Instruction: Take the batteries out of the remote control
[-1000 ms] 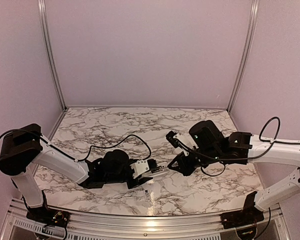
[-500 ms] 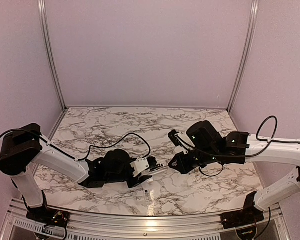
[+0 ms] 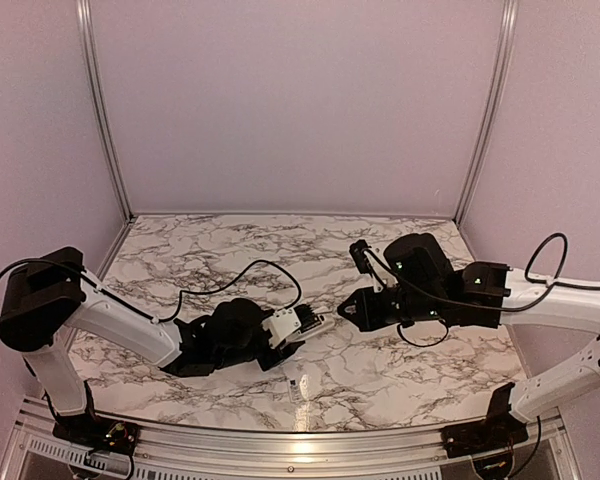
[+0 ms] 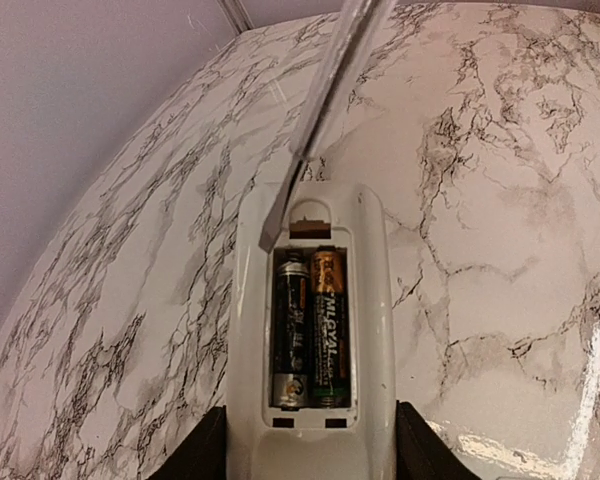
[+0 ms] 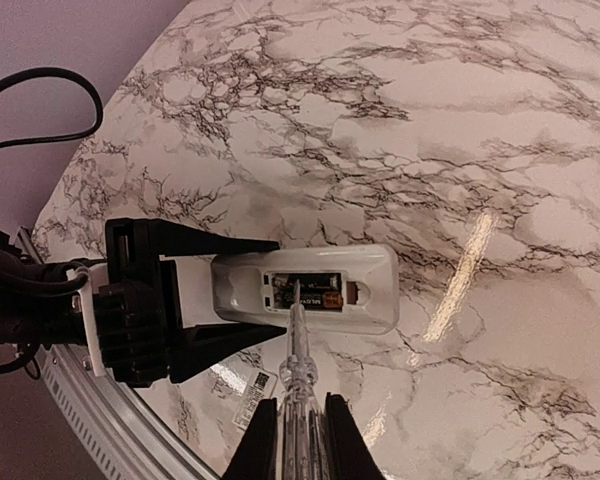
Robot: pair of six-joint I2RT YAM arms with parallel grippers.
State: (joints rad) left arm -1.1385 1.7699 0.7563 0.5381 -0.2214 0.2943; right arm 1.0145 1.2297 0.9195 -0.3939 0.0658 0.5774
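My left gripper [image 4: 310,455] is shut on the white remote control [image 4: 375,300], gripping its sides with the back facing up. The recess in its back lies uncovered, and the two batteries [image 4: 292,330] [image 4: 330,325] sit side by side in it. My right gripper [image 5: 298,440] is shut on a clear-handled screwdriver [image 5: 298,350]. In the right wrist view its metal tip shows over the batteries [image 5: 315,290]. In the left wrist view the screwdriver [image 4: 325,100] comes down from the far side to the recess's far left corner. From above, the remote control [image 3: 318,322] lies between both grippers, above the table.
A small pale strip with a printed label [image 3: 297,388] lies on the marble table [image 3: 230,250] near the front edge, below the remote. The metal front rail [image 5: 100,440] runs close in front of it. Pale walls close in the back and sides.
The left gripper has carried the remote a little away from the front edge. The right arm has swung round, so the screwdriver now comes at the remote from farther back.
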